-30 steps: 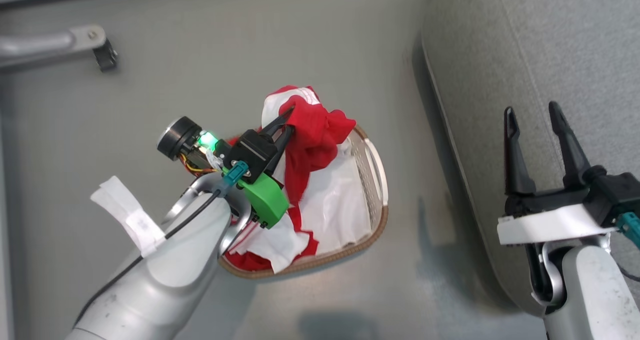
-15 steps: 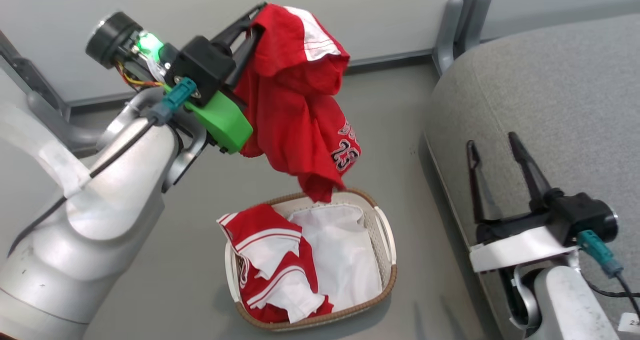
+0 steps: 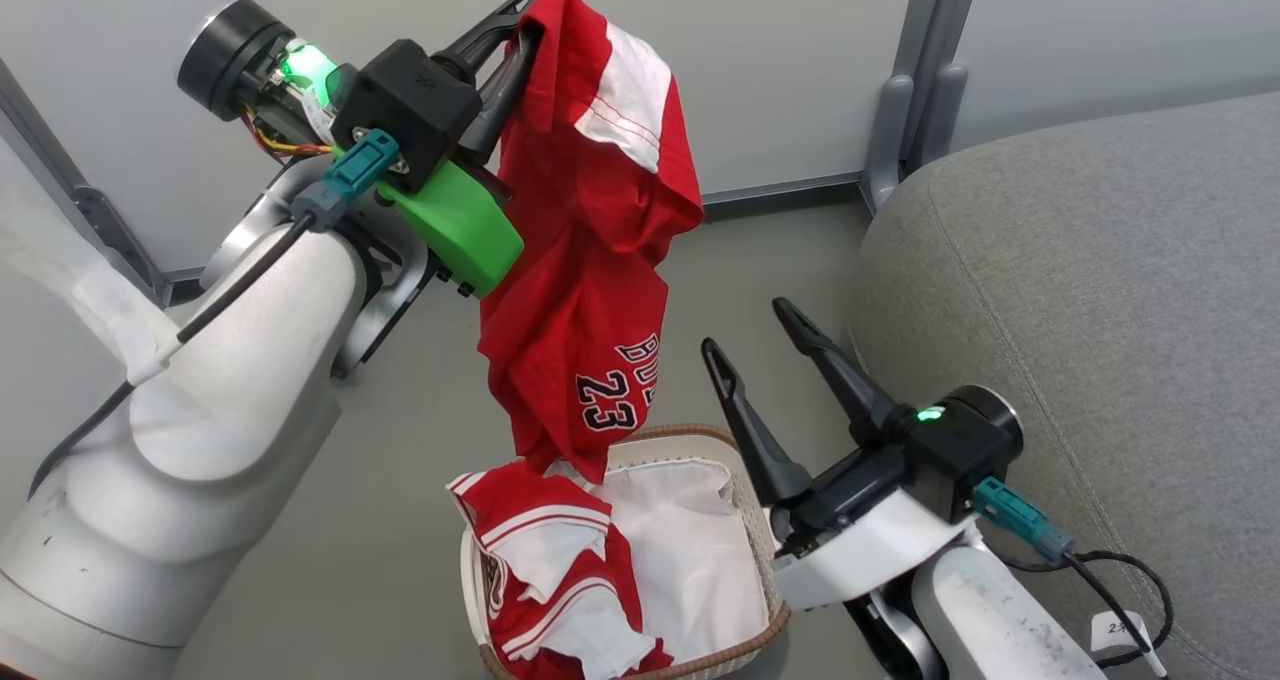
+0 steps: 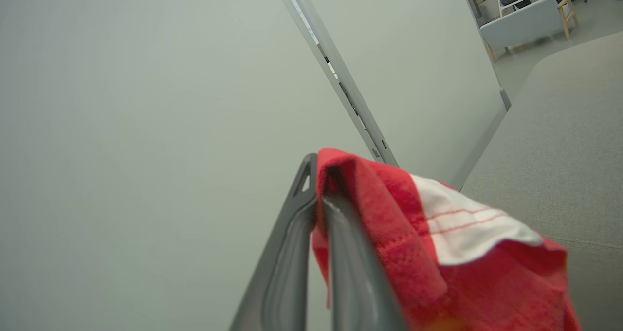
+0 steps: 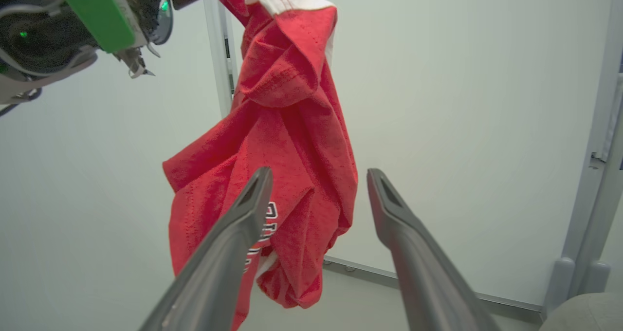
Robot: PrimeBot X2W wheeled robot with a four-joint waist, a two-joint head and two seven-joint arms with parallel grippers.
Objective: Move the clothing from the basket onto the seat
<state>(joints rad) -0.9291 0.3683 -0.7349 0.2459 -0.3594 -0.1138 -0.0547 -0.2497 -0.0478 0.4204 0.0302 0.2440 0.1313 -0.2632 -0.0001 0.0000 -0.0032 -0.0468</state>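
- Noted left pincer (image 3: 530,10) at 11 o'clock, pinched tight on top edge of a red garment (image 3: 590,260).
- Found that garment hanging clear, long axis 12 to 6, lower tip pointing down over the basket (image 3: 752,535) at 6 o'clock.
- Recorded second red garment (image 3: 540,560) crumpled inside the basket, 9 o'clock side.
- Observed right pincer (image 3: 748,330) spread wide, holding nothing, fingers aimed at 11 o'clock.
- Logged seat (image 3: 1100,290) at 3 o'clock, beside the basket.

Arms (image 3: 230,380) pale silver, scuffed. Left gripper (image 3: 533,8): black housing (image 3: 415,95), green bracket (image 3: 455,225), teal plug (image 3: 360,165), green lamp (image 3: 305,60). Right gripper (image 3: 747,327): white bracket (image 3: 865,550), teal plug, looped black cable (image 3: 1130,585). Jaws long, dark.
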